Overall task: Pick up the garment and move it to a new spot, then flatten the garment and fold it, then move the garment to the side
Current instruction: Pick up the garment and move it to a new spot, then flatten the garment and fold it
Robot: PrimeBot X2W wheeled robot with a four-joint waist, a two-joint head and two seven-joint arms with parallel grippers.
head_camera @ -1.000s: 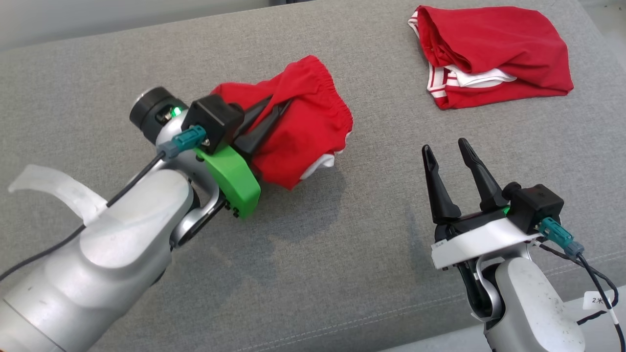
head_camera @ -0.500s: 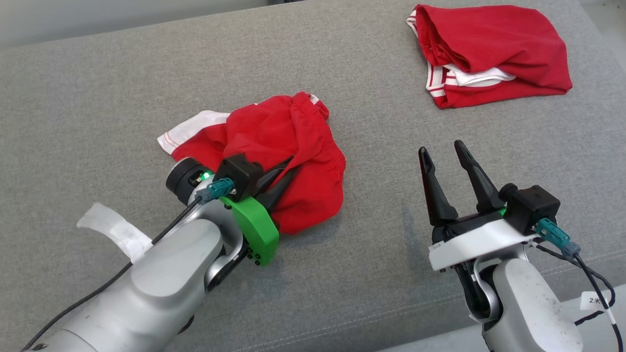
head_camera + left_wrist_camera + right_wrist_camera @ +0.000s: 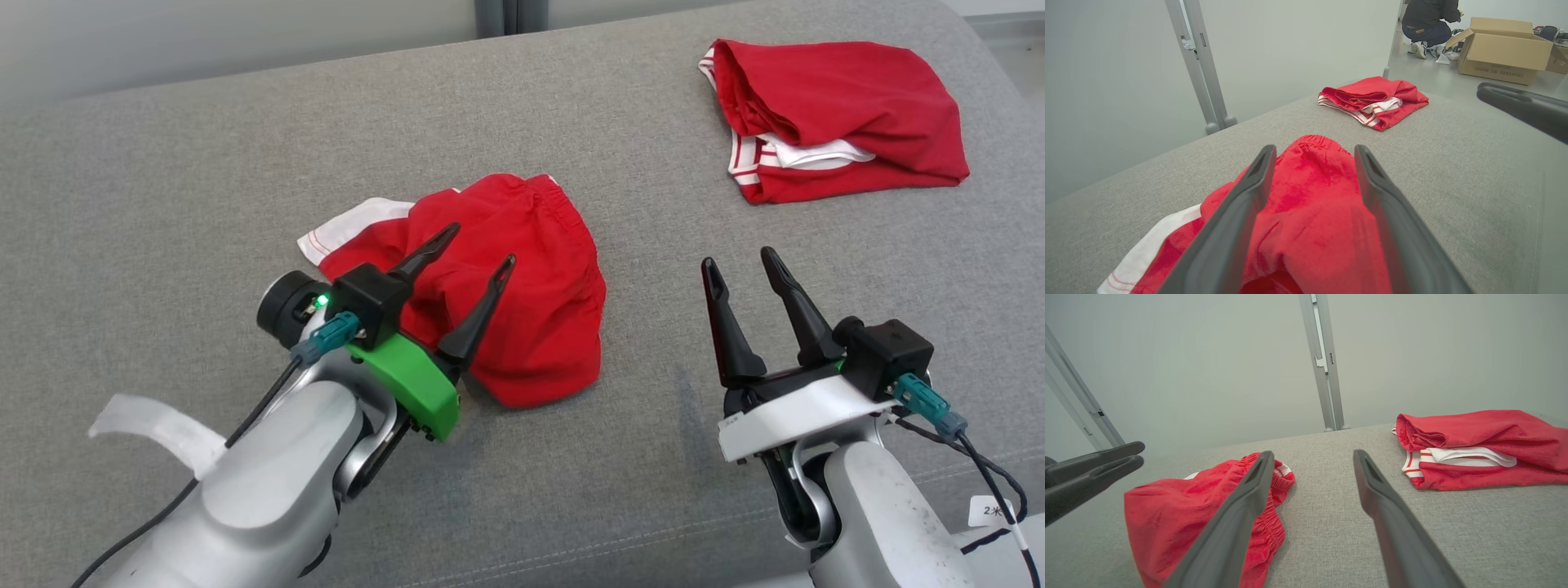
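Silver arms [image 3: 277,482], black-fingered left claw [image 3: 482,242] on green bracket [image 3: 408,384], right claw [image 3: 738,257] on white bracket [image 3: 792,412], teal cable plugs [image 3: 326,339]

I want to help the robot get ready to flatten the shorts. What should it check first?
1. Left gripper open: ok.
2. Right gripper open, holding nothing: ok.
3. Red shorts lying on the grey cushion: ok.
4. Shorts flat: not ok, bunched up.
5. Other red garment well apart from the shorts: ok.
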